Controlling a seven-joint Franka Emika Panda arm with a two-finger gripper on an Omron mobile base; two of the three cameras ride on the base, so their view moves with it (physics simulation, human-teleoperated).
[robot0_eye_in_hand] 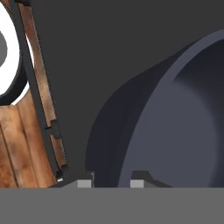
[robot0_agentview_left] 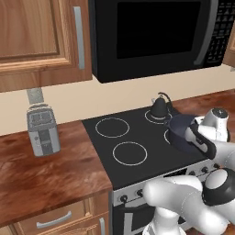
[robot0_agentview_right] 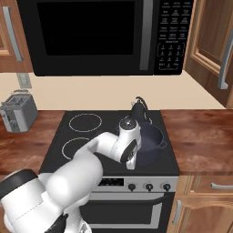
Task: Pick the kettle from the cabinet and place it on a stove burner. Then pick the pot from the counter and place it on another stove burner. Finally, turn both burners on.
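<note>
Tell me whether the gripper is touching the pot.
Touching. In the hand view the gripper has its fingertips either side of the pot rim, shut on it.

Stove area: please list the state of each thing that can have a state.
kettle: upright on a back burner of the cooktop.
pot: above the front right burner, gripped at its rim.
gripper: shut on the pot rim.
microwave: door shut.
cabinet right of the microwave: door open.

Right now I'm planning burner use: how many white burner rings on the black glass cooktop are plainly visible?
3: back-left ring, front-left ring, back-right ring under the small black kettle. The dark blue-grey pot may hide another.
</note>
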